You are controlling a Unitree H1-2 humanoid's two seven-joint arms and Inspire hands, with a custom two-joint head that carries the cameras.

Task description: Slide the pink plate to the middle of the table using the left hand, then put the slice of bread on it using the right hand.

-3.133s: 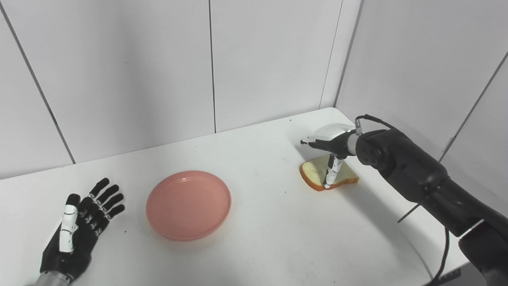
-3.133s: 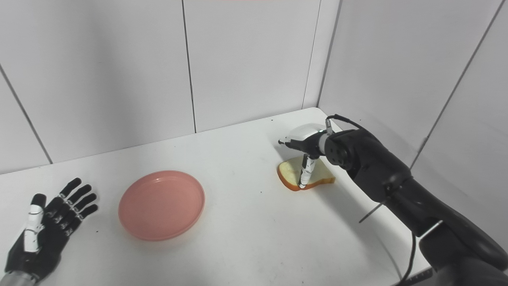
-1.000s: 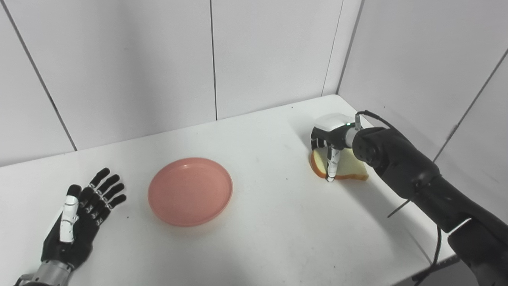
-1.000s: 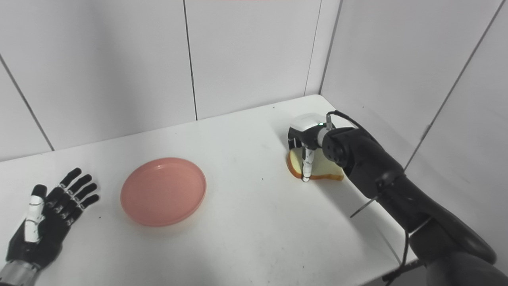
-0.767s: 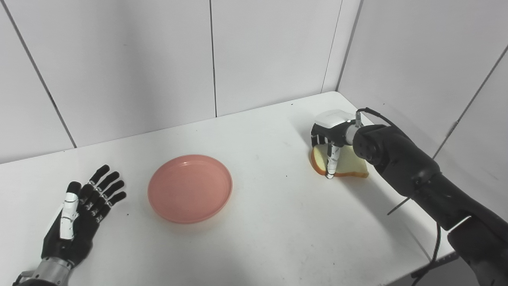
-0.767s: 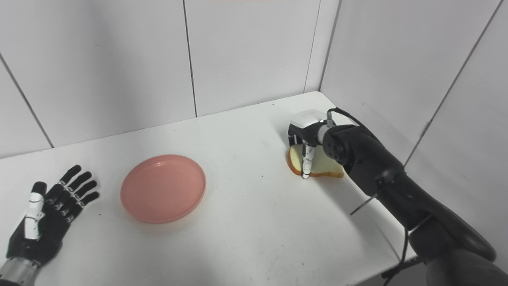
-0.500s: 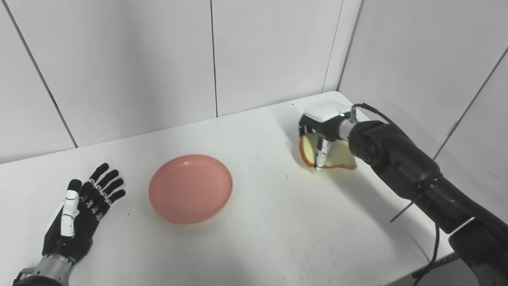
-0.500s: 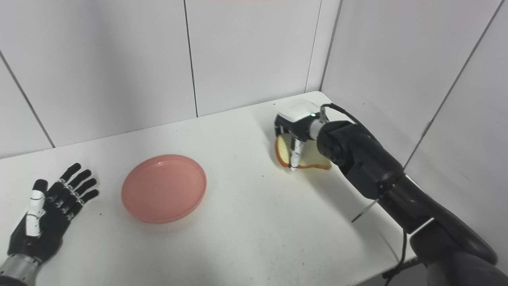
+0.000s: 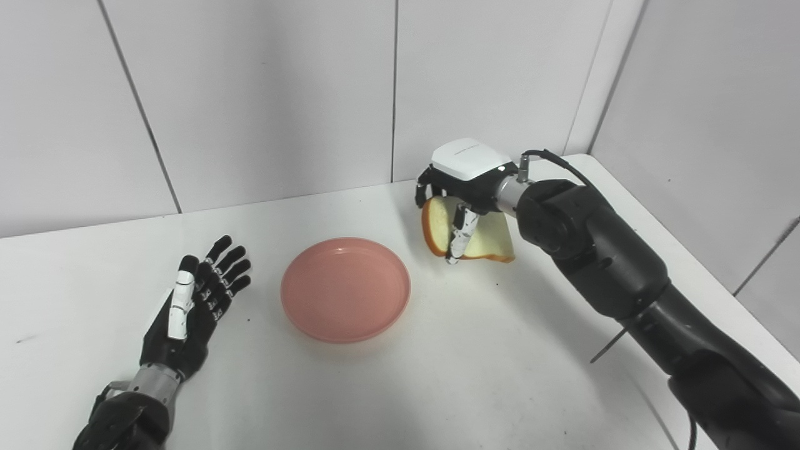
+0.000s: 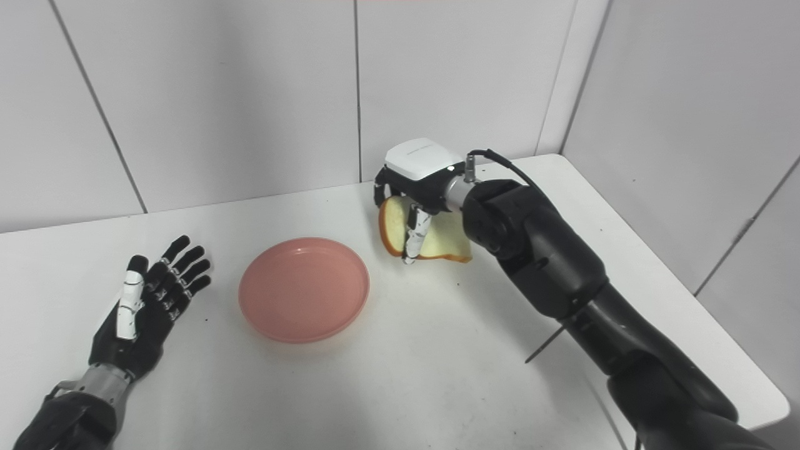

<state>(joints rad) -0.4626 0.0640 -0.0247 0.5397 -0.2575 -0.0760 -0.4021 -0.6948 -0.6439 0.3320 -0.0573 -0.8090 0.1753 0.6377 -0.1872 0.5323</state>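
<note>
Bread slice, pale crumb with brown crust (image 9: 470, 239), pinched in black-and-white right hand (image 9: 455, 199), tilted, lifted clear of white surface (image 9: 475, 375), just right of and beyond round pink plastic plate (image 9: 345, 289). Plate near middle of surface, bare. Black left hand (image 9: 190, 307) resting left of plate, fingers spread, holding nothing, apart from rim. Step in hand: carry to plate. Best done by moving left and nearer until over plate centre, levelling slice, lowering close before letting go, avoiding rim knock.
</note>
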